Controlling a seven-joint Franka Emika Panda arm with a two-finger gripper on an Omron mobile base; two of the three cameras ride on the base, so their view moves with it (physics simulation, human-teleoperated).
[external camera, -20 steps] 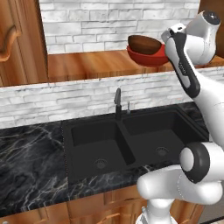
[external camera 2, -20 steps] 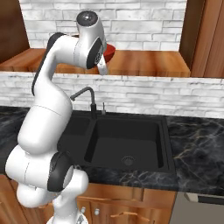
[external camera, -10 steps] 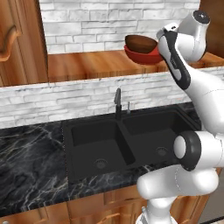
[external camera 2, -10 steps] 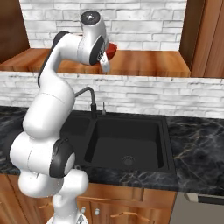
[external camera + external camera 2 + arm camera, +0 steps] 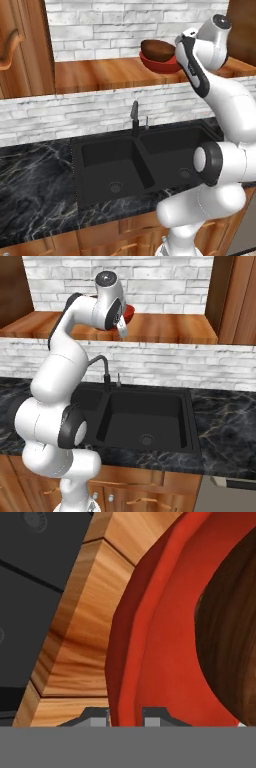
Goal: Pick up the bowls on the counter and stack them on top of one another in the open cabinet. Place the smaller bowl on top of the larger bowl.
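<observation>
Gripper point(image 5: 125, 716) jaws narrow, closed on the rim of the red bowl point(image 5: 160, 642). Red bowl is held above the open cabinet point(image 5: 105, 75) floor (right of centre); brown wooden bowl point(image 5: 157, 50) sits inside it.

**Arm raised to the shelf in the upper middle of the frame**

The white arm point(image 5: 65, 386) is seen rising from the lower left. Its hand is held up at the open cabinet point(image 5: 165, 331), where a sliver of the red bowl point(image 5: 129, 311) is glimpsed behind it. Lower centre, a black sink point(image 5: 145, 421) is set into the dark marble counter point(image 5: 225, 431), with a faucet point(image 5: 103, 373) behind it.
</observation>
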